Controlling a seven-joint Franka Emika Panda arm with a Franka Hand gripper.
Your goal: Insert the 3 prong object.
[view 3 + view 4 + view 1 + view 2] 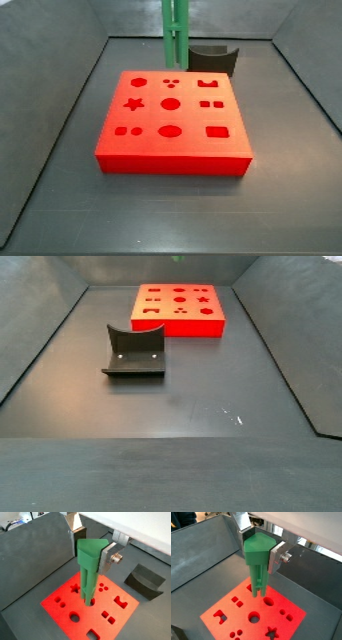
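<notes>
The dark table (187, 406) lay inside grey walls on all sides, and most of its floor was bare, with wide room in front of the dark grey curved block (135, 352) in a side view. The red block (173, 120) sat near the back, close to one wall, its top cut with shaped holes: circles, a star, squares, groups of small dots. The curved block stood just behind it in a side view (214, 58), apart from it.

My gripper (258, 552) hung above the red block, its silver finger plate (278, 554) pressed against the side of the 3 prong object (256, 562), pinching its wide green head between the jaws. The piece hung upright below me, long and slim, its prongs (257, 592) pointing down at the red face. Its lower end (89, 597) hung in the air well above the block. In a side view the green shaft (173, 45) rose from above the block's far edge out of frame.

I could read no writing or label on any piece
</notes>
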